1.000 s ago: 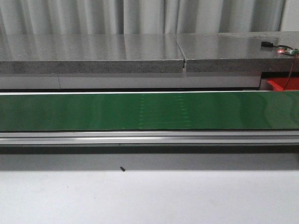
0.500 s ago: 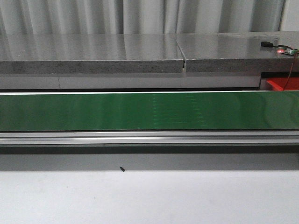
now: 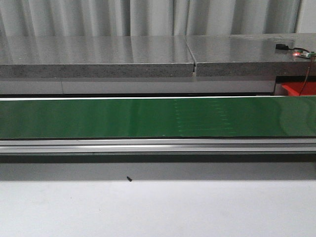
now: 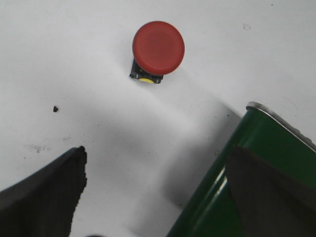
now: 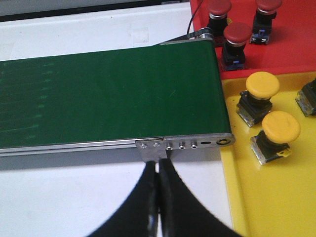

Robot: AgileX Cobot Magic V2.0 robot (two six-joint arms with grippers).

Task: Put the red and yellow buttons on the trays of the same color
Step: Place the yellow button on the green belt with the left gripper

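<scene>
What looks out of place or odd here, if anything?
One red button sits alone on the white table beside the end of the green conveyor belt, on no tray. Other buttons are sorted: red ones on the red tray, yellow ones on the yellow tray. Nothing looks spilled or damaged.

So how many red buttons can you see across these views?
4: three in the red tray at and, and one on the white table beside the belt's end. Others may sit out of frame.
</scene>
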